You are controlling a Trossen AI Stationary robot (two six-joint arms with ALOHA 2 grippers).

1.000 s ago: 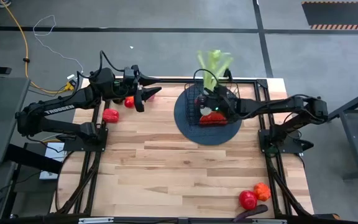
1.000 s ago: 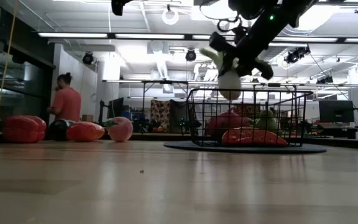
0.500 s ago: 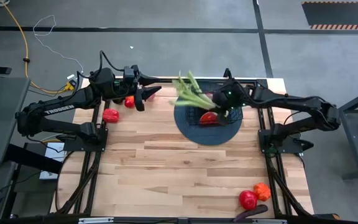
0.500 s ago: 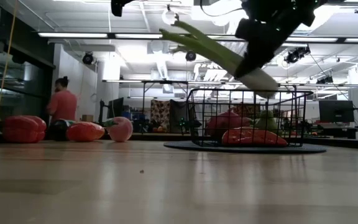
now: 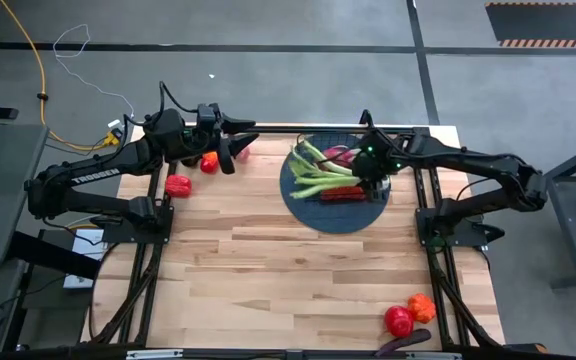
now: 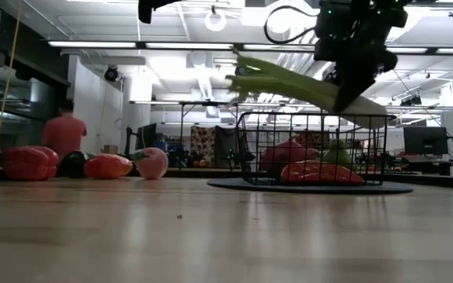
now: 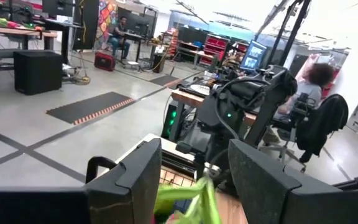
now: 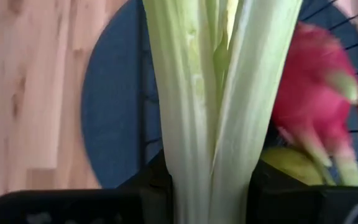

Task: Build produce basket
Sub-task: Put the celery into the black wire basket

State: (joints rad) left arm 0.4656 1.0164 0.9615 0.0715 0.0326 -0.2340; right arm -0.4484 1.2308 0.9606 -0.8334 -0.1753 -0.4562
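Though gripped, long pale-green celery (image 5: 316, 172)

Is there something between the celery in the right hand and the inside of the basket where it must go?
Nothing visible blocks it. The right hand is shut on the celery, holding it tilted above the open top of the basket. Below it lie only produce already inside, such as the dragon fruit and a red piece.

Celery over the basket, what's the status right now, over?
Right gripper shut on celery, held tilted across the basket rim. Left gripper open, idle at far left. Dragon fruit and red pieces already in the basket.
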